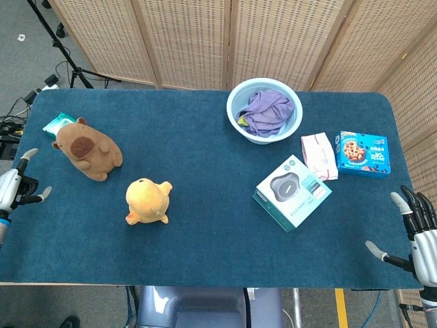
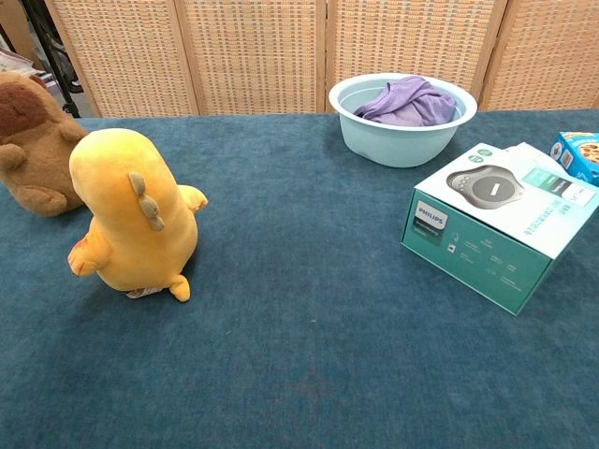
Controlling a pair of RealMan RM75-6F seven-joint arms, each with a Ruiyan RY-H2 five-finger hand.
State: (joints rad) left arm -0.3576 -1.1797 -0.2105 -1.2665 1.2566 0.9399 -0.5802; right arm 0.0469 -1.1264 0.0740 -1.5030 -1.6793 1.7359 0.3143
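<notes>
Brown plush [image 1: 87, 148] neighbours left hand [image 1: 12, 188] overhead only.

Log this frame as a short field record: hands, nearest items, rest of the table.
left hand: at the table's left edge, fingers apart, holds nothing
left nearest: brown plush, with a teal packet behind it
right hand: at the right front corner, fingers spread, holds nothing
right nearest: blue cookie box
centre-left: yellow plush
back: light blue basin holding purple cloth
right side: pink pack beside blue cookie box
surface: blue table
</notes>
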